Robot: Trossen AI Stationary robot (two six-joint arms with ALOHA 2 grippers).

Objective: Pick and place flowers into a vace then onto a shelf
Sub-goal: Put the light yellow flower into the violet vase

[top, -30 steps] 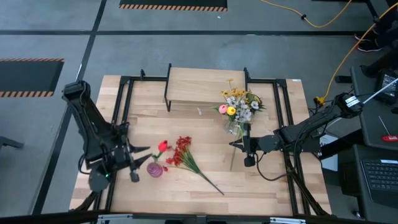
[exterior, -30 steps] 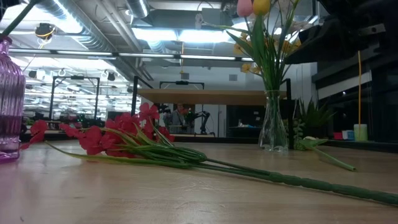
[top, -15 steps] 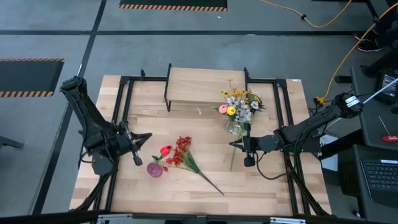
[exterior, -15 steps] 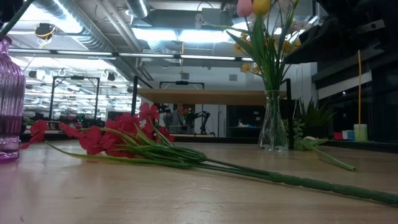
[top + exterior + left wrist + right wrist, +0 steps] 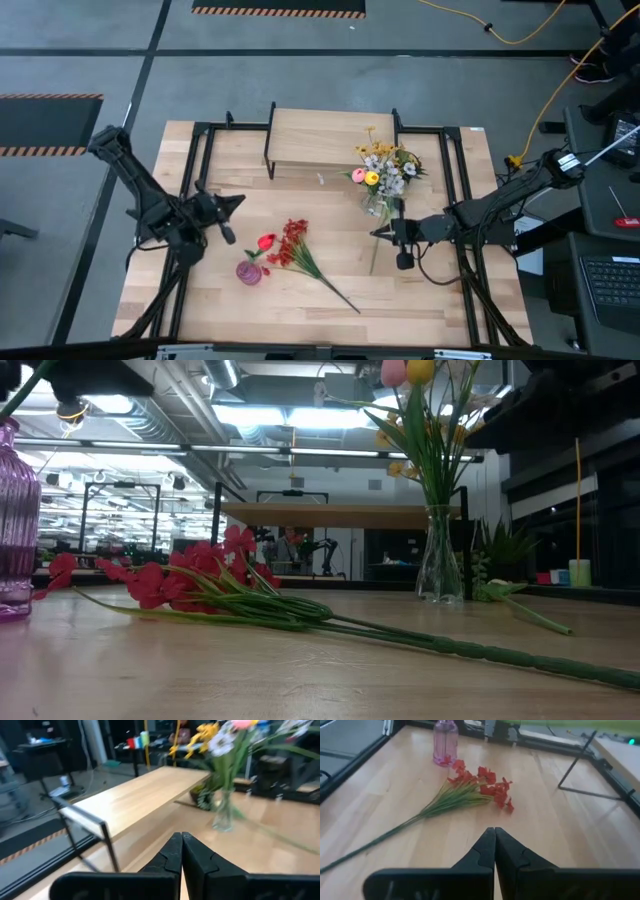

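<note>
Largest change in the last second: my left gripper [image 5: 228, 205], fingers pressed together and holding nothing, had pulled away from the pink vase [image 5: 248, 272] at lower left of the high view, where the red tulip [image 5: 266, 241] now sat. The right gripper [image 5: 386, 232], likewise closed and empty, barely shifted at centre right beside the clear vase [image 5: 377, 205] of mixed flowers [image 5: 383, 167]. I judged one stem placed; the red berry spray [image 5: 292, 244] lay loose at centre, and the shelf [image 5: 330, 138] at upper centre stood bare.
</note>
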